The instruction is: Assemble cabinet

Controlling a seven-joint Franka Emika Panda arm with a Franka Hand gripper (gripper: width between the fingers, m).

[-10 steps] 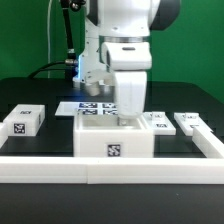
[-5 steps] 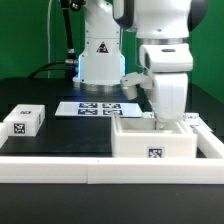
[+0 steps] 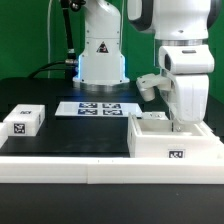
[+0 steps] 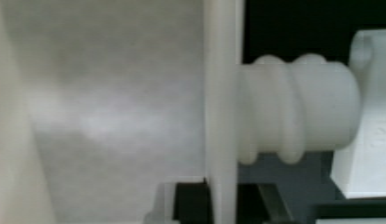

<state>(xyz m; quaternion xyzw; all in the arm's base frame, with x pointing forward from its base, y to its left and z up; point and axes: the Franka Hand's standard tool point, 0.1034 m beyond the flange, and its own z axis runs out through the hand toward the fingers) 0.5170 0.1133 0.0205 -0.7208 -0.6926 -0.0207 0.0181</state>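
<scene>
The white open cabinet box point(image 3: 160, 143) sits on the black table against the front rail, at the exterior view's right. My gripper point(image 3: 186, 119) reaches down into it and is shut on its thin side wall. In the wrist view that wall point(image 4: 222, 90) runs straight between my two dark fingertips point(image 4: 192, 203), with my gripper point(image 4: 225, 205) closed around it. The box's pale inside point(image 4: 101, 110) fills one side. A white ridged, threaded-looking part point(image 4: 296, 110) lies just outside the wall.
A small white tagged panel point(image 3: 23, 121) lies at the exterior view's left. The marker board point(image 3: 95, 108) lies at the middle back. A white rail point(image 3: 70, 166) borders the front. The robot base point(image 3: 100, 55) stands behind.
My gripper and the cabinet box have slid together along the front rail from the middle to the exterior view's right. The left panel has not moved.
</scene>
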